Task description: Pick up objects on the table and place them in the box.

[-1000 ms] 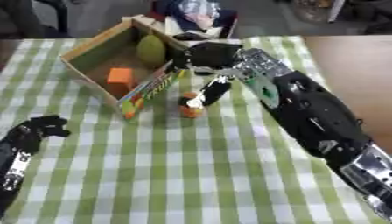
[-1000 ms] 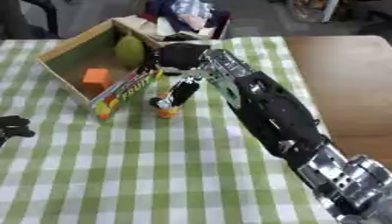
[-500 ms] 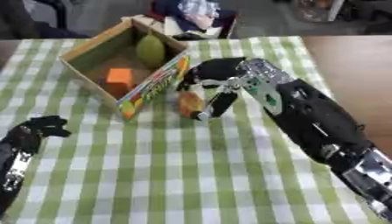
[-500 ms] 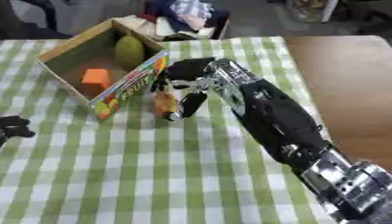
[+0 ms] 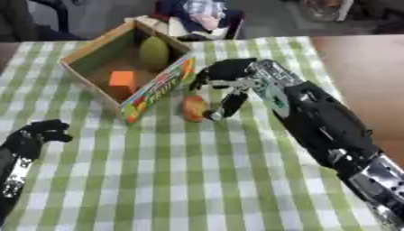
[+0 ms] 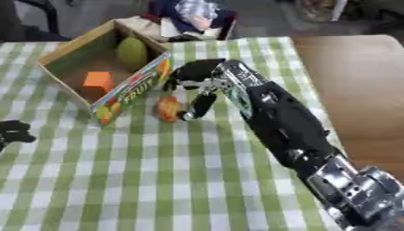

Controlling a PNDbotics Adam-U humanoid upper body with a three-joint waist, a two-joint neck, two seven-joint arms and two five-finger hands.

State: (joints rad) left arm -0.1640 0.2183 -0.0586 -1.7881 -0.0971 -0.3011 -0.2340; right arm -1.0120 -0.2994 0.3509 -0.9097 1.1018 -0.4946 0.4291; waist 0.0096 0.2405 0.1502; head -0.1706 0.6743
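Observation:
A small orange fruit lies on the green checked cloth, just in front of the open cardboard box with a printed front wall. In the box lie a yellow-green fruit and an orange cube. My right hand hangs over the orange fruit. Its bent fingers curl over above the fruit's left and its thumb reaches down against the fruit's right side; they are not closed round it. My left hand rests idle at the lower left, fingers relaxed, holding nothing.
The cloth covers the table up to a bare brown strip on the right. A heap of clothes is at the far edge behind the box. A dark chair stands at the upper left.
My right hand has come down from above the box's corner, and its thumb now stands beside the orange fruit. The fruit and my left hand have stayed where they were.

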